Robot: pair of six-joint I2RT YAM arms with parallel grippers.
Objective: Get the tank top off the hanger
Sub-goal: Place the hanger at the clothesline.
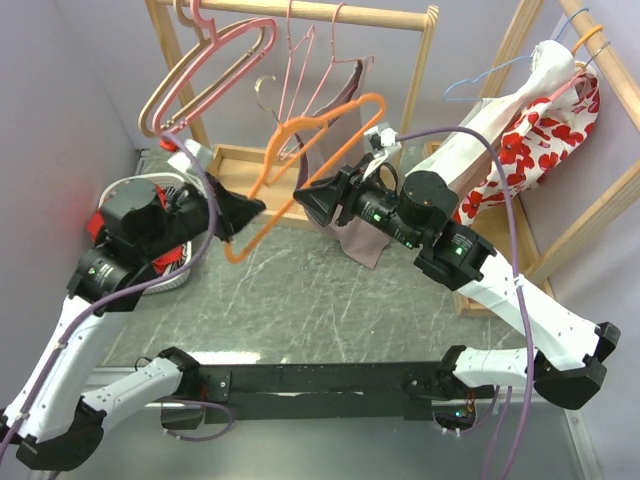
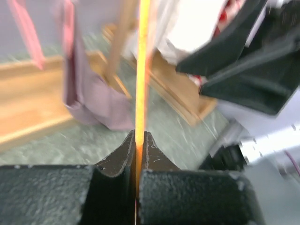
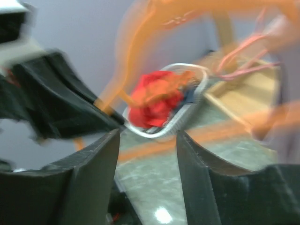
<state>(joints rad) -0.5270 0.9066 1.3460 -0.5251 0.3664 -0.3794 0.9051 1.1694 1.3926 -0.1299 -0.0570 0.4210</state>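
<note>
At centre left of the overhead view, the left tool [image 1: 243, 218] is clamped tight on the lower corner of the orange hanger [image 1: 330, 112]. Just to its right, the right tool [image 1: 306, 200] has its fingers apart, gripping nothing. The mauve tank top [image 1: 365, 245] hangs behind it, above the desk [image 1: 300, 300].

**Smeared views, blocked cloth**

The right wrist view is smeared: the orange hanger [image 3: 187, 11] shows only as streaks, and the basket [image 3: 200, 86] of red cloth [image 3: 154, 101] is soft-edged. In the left wrist view the hanger runs off the top edge, with the mauve tank top [image 2: 91, 101] blurred behind it. From above, the right gripper [image 1: 305, 202] covers part of that top.
</note>
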